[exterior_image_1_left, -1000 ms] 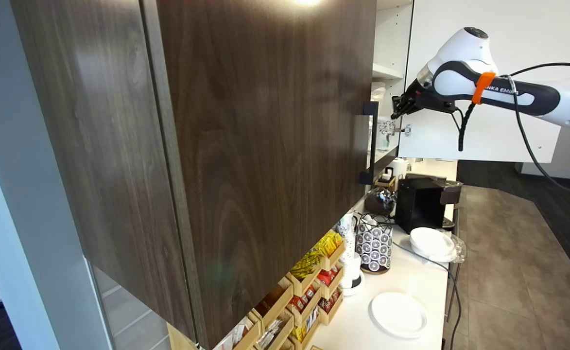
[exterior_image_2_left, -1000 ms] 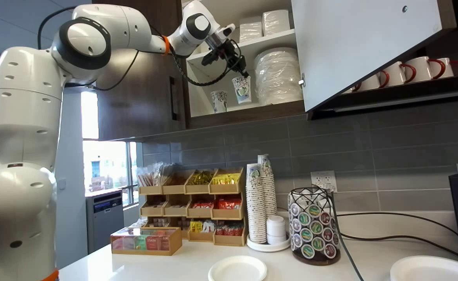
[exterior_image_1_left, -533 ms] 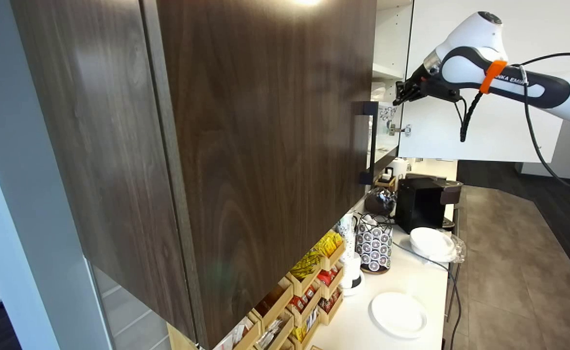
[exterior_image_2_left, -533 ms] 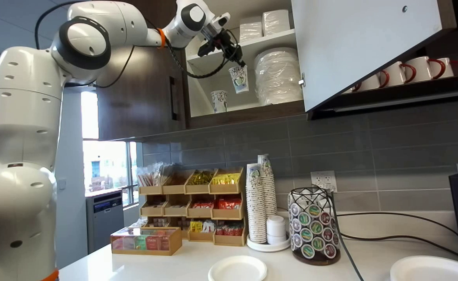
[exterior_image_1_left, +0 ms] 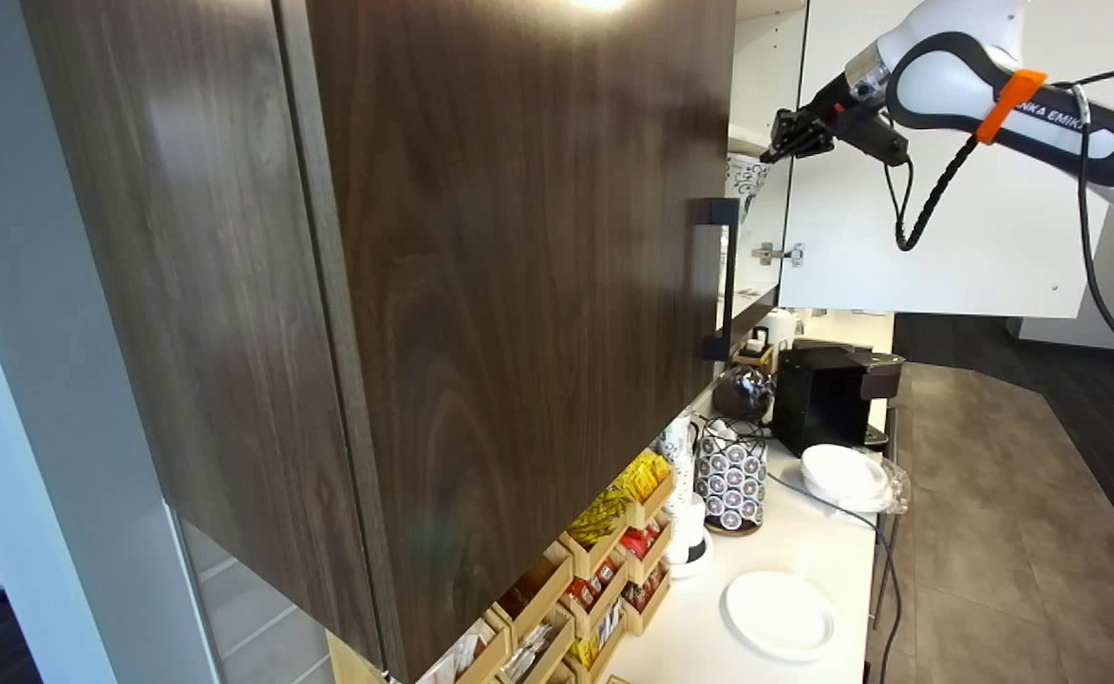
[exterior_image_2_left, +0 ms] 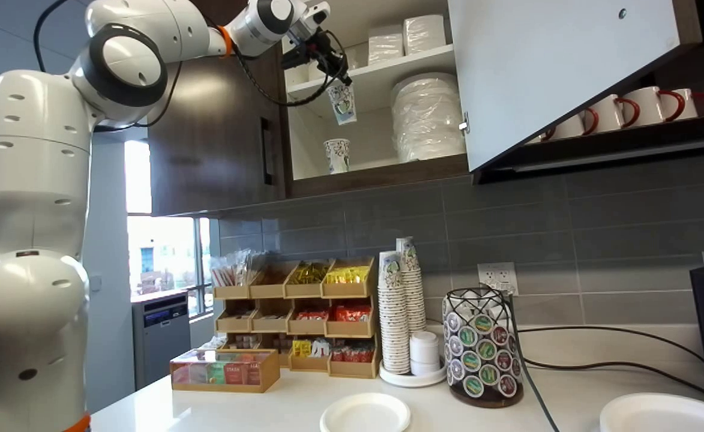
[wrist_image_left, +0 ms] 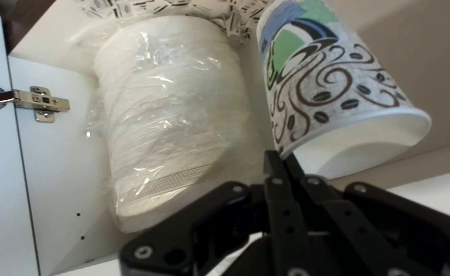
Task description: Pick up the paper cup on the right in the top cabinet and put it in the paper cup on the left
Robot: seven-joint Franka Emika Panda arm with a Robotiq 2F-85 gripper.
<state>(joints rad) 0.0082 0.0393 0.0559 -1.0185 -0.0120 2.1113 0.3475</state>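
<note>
Open air separates the upper cup (exterior_image_2_left: 343, 105) from the lower cup (exterior_image_2_left: 338, 159); the stack (exterior_image_2_left: 427, 117) (tall, plastic-wrapped) bars the way toward the door (exterior_image_2_left: 556, 72), the shelf (exterior_image_2_left: 403, 66) crosses higher.

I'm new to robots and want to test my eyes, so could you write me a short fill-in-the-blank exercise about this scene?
1. The jaws pinch the held paper cup by its ____.
2. In an exterior view, the held paper cup appears ____ the standing paper cup.
3. The bar handle on the brown cabinet door is ____ in colour.
4. The two tall stacks on the counter are made of paper ____.

Missing words: rim; above; black; cups.
</note>
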